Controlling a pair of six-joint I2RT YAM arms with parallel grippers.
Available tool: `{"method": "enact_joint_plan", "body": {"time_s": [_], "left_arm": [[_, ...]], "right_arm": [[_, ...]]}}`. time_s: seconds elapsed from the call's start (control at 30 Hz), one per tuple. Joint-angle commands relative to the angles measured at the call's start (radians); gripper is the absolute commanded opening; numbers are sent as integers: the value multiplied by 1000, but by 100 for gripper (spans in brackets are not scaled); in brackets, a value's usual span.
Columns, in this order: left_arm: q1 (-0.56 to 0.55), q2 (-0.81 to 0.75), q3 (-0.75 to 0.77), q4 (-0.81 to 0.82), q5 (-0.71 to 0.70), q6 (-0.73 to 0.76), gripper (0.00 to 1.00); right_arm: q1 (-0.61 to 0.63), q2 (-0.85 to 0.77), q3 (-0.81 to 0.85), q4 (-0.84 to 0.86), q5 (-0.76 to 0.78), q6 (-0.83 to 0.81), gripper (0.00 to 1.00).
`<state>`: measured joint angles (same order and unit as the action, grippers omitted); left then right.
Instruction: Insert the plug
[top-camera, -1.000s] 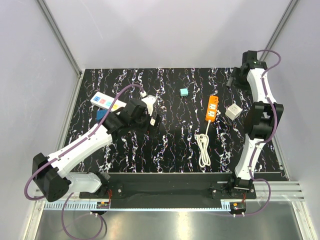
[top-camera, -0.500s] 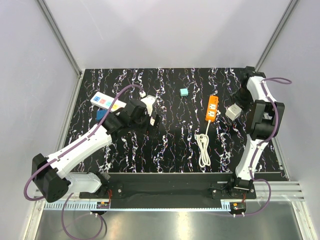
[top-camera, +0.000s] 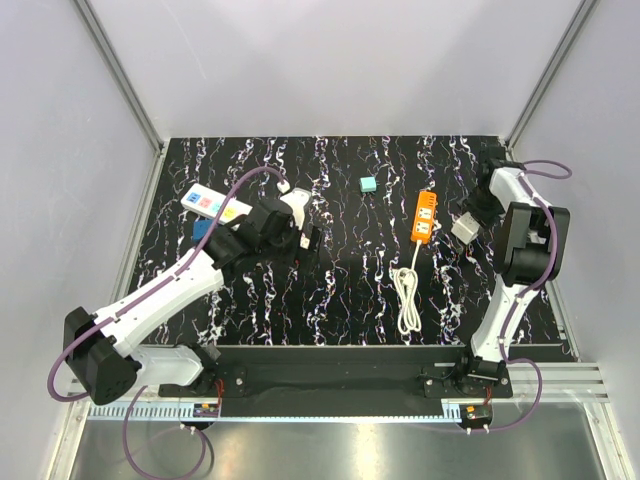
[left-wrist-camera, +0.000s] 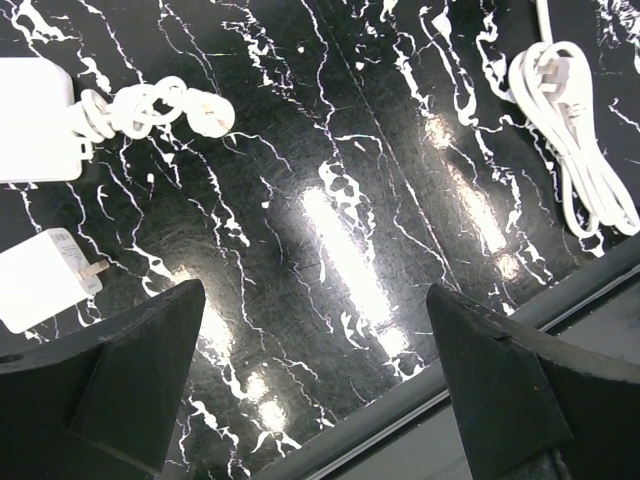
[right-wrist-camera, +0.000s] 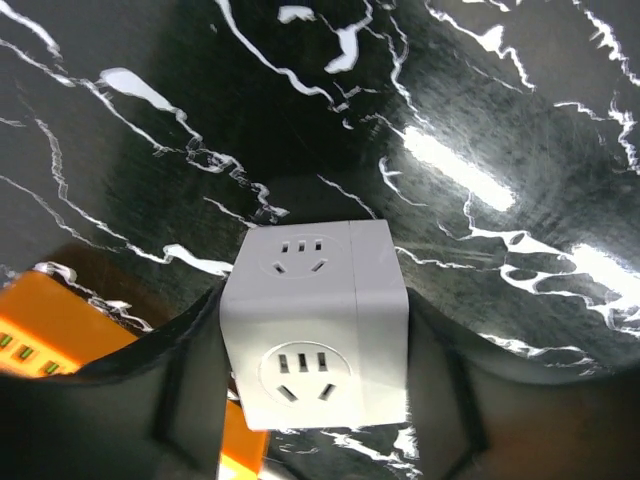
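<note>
The plug (top-camera: 464, 227) is a white cube with sockets on its faces, resting on the black marbled table just right of the orange power strip (top-camera: 425, 216). My right gripper (top-camera: 473, 214) has come down over it. In the right wrist view the plug (right-wrist-camera: 315, 335) sits between the two black fingers (right-wrist-camera: 180, 390), which press on its left and right sides. The orange strip (right-wrist-camera: 40, 335) shows at the lower left there. My left gripper (top-camera: 305, 240) is open and empty above the table's left middle, and its jaws stand wide apart in the left wrist view (left-wrist-camera: 315, 300).
A teal cube (top-camera: 368, 184) lies at the back centre. A white strip with coloured buttons (top-camera: 215, 205) lies at the left. The orange strip's coiled white cord (top-camera: 407, 300) runs towards the front. A small white charger (left-wrist-camera: 40, 280) and a white adapter with cable (left-wrist-camera: 30, 120) lie near my left gripper.
My right arm swung down from the back right corner and lowered its gripper over the plug. The left arm has barely moved.
</note>
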<state>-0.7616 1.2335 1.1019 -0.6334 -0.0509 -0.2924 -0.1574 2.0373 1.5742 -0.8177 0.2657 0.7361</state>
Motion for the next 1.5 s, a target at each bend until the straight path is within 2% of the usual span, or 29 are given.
{"method": "enact_joint_plan", "body": {"time_s": [0.0, 0.07, 0.13, 0.17, 0.2, 0.27, 0.3, 0.37, 0.4, 0.43, 0.47, 0.5, 0.53, 0.6, 0.63, 0.67, 0.73, 0.77, 0.87, 0.97, 1.03, 1.13, 1.27, 1.33, 1.43, 1.47], "left_arm": [[5, -17, 7, 49, 26, -19, 99], [28, -20, 29, 51, 119, -30, 99], [71, -26, 59, 57, 212, -34, 99], [90, -34, 71, 72, 306, -42, 99], [125, -38, 90, 87, 357, -47, 99], [163, -63, 108, 147, 492, -82, 99], [200, -74, 119, 179, 532, -103, 99], [234, -101, 115, 319, 650, -186, 99], [261, -112, 95, 381, 681, -223, 98], [274, -127, 78, 450, 707, -262, 98], [280, -132, 61, 594, 745, -343, 98], [289, -131, 32, 666, 763, -381, 98], [289, -124, 21, 737, 779, -416, 98], [288, -96, 3, 933, 825, -502, 97], [286, -85, -3, 998, 841, -528, 97], [285, -75, -8, 1128, 868, -568, 96], [277, -66, -28, 1231, 878, -582, 96], [275, -68, -36, 1312, 884, -565, 96], [257, -98, -76, 1388, 882, -461, 98], [232, -118, -91, 1381, 893, -337, 99], [226, -115, -91, 1403, 919, -314, 99], [220, -123, -177, 1659, 951, -289, 99], [191, -132, -284, 1947, 919, -114, 99], [185, -118, -287, 1974, 902, -96, 98], [179, -60, -241, 2025, 922, -114, 92], [177, -43, -229, 2095, 909, -154, 91]], "right_arm": [[2, -68, 4, 41, -70, -40, 23], [2, -112, 0, 46, -150, -55, 1], [7, -162, -43, 107, -348, -57, 0], [9, -230, -68, 144, -429, -53, 0], [10, -268, -119, 222, -580, -49, 0], [15, -394, -179, 317, -721, 11, 0], [15, -437, -244, 439, -859, 52, 0], [21, -558, -328, 626, -1010, 236, 0], [33, -596, -430, 884, -1119, 326, 0], [44, -633, -483, 1028, -1146, 526, 0], [61, -690, -532, 1163, -1160, 621, 0], [100, -710, -598, 1394, -1168, 700, 0], [129, -726, -612, 1480, -1168, 818, 0], [207, -743, -617, 1637, -1165, 894, 0], [282, -746, -614, 1681, -1159, 955, 0], [317, -752, -612, 1727, -1134, 991, 0], [379, -761, -631, 1871, -1093, 1101, 0], [393, -770, -635, 1903, -1076, 1129, 0], [435, -793, -638, 1944, -1033, 1198, 0], [475, -808, -622, 1939, -1019, 1214, 0], [492, -816, -618, 1925, -1011, 1221, 0], [522, -824, -629, 1931, -987, 1243, 0], [568, -806, -640, 2017, -921, 1292, 0], [588, -789, -638, 2085, -901, 1327, 0], [616, -755, -619, 2152, -878, 1349, 0], [622, -737, -605, 2164, -882, 1352, 0]]}}
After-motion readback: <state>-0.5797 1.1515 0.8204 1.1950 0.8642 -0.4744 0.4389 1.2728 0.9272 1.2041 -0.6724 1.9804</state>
